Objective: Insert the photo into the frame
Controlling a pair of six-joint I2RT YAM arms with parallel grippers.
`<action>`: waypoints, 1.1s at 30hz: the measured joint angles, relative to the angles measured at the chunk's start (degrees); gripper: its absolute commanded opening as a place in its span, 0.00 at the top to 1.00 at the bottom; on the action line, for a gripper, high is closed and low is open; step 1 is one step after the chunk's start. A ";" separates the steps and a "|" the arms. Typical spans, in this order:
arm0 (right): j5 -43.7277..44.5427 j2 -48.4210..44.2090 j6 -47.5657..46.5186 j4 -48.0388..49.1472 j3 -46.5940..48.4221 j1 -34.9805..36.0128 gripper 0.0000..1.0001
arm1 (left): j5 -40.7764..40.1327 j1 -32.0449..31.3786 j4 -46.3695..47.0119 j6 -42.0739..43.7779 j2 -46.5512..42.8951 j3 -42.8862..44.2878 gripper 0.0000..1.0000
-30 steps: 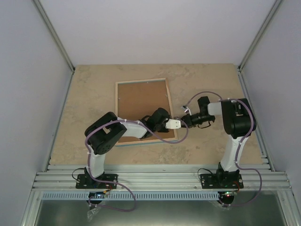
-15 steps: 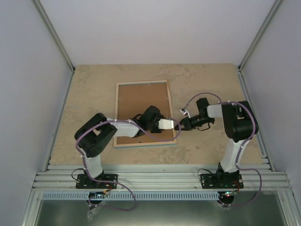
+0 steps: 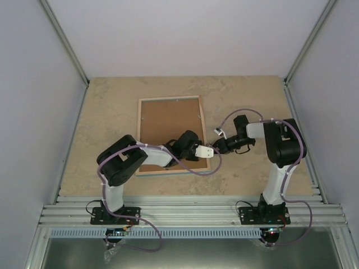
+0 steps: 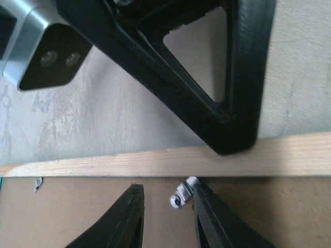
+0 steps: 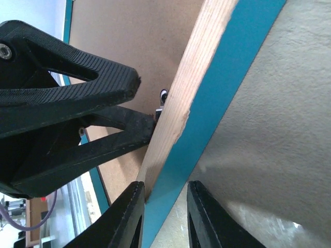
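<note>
The frame (image 3: 171,126) lies face down on the table, its brown backing panel (image 4: 77,206) facing up inside the pale wooden edge (image 4: 129,163). My left gripper (image 3: 206,151) reaches over the frame's near right corner. In its wrist view, the left gripper (image 4: 166,194) stands open over the backing, with a small white metal clip (image 4: 182,195) beside its right finger. My right gripper (image 3: 219,147) meets it from the right. The right gripper (image 5: 165,186) is open astride the frame's wood-and-turquoise edge (image 5: 217,88). The photo is out of view.
The pale speckled table (image 3: 252,101) is walled by grey panels on the left, back and right. A metal rail (image 3: 190,210) with both arm bases runs along the near edge. The two grippers' fingers sit very close together at the frame's right edge.
The right gripper's jaws have parted. The frame's near right corner has shifted slightly toward the near edge of the table. The left gripper drew back left, then returned to the corner.
</note>
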 measured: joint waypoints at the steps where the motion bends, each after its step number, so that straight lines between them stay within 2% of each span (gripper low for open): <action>1: -0.28 0.42 -0.02 -0.07 0.24 0.15 0.76 | -0.37 -0.11 0.35 0.00 0.50 0.42 0.72; 11: -0.39 0.87 0.15 0.59 0.48 0.96 0.80 | -3.69 -0.90 0.35 1.51 2.29 2.32 0.75; 16: -0.07 0.74 0.37 0.70 0.70 0.96 0.82 | -2.91 -0.42 -1.73 -0.90 2.03 3.50 0.64; 22: -0.46 0.76 0.26 0.63 0.68 2.86 0.82 | 6.40 4.37 -8.26 -9.46 -2.56 3.72 0.61; 26: -0.57 0.61 -0.09 0.92 0.48 3.06 0.76 | 11.37 9.31 -11.85 -14.56 -5.01 7.28 0.62; 33: 2.93 -1.62 -0.17 1.66 0.76 1.68 0.69 | 14.78 16.59 -14.75 -16.85 1.79 19.34 0.65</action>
